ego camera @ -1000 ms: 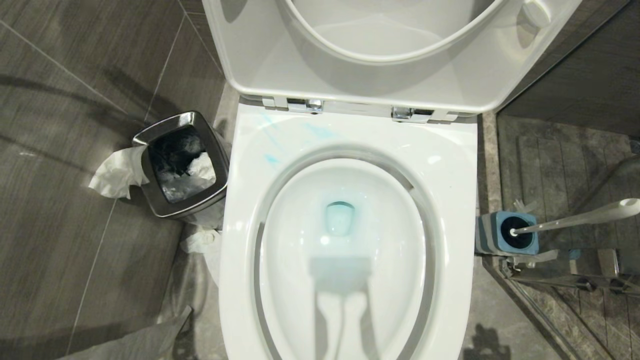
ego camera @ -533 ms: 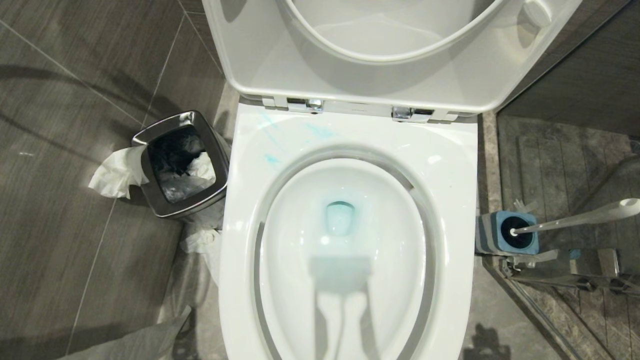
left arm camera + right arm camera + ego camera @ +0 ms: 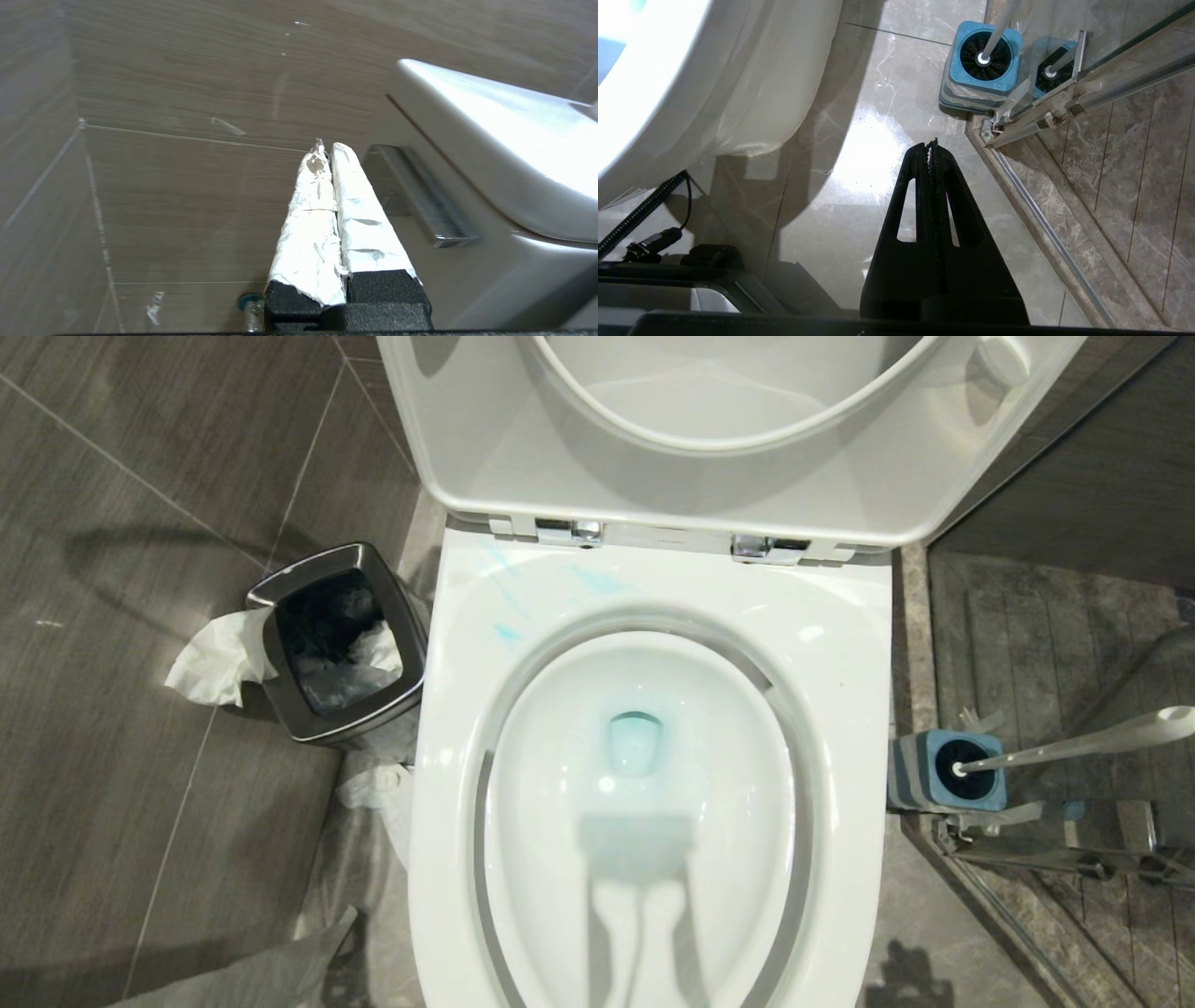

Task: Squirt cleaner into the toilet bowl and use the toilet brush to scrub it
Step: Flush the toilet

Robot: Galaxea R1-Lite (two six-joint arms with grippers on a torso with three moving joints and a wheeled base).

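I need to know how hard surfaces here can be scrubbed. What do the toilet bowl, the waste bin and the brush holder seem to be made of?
Toilet bowl: glossy white ceramic, sharp highlights. Waste bin: likely polished steel, mirror-like rim. Brush holder: probably matte blue plastic.

No text, label, brand, number or sign can be read in any of the views.
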